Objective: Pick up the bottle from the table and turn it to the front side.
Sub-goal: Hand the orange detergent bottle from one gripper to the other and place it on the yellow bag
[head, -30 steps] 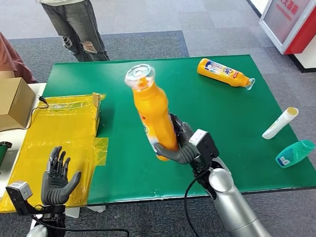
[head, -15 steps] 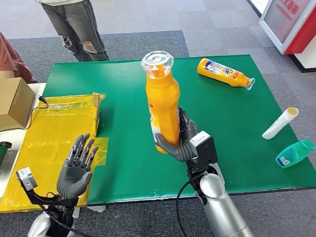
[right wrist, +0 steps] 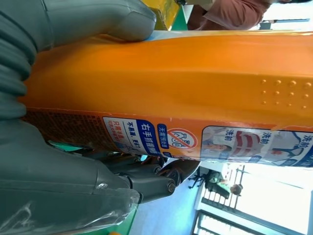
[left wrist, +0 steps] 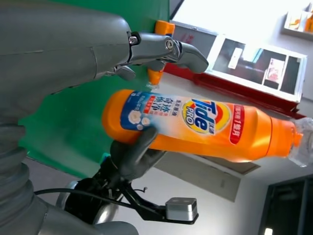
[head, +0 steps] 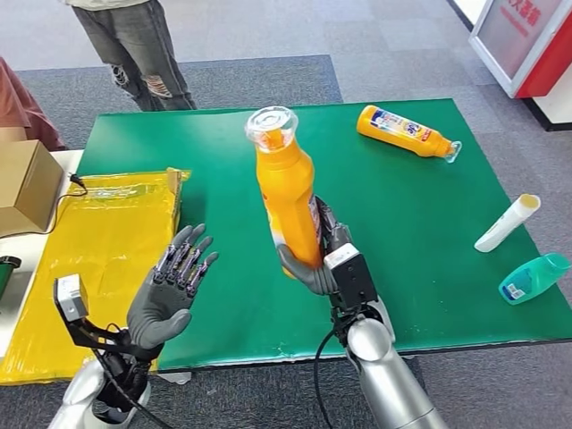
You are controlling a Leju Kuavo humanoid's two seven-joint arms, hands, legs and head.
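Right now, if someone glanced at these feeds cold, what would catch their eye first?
The orange bottle, held nearly upright above the green table by the right hand gripping its base, clear cap on top. The left wrist view shows its Tide label facing the left side. Next, the left hand, raised with fingers spread, holding nothing, beside the yellow bag, and a second orange bottle lying at the table's far right.
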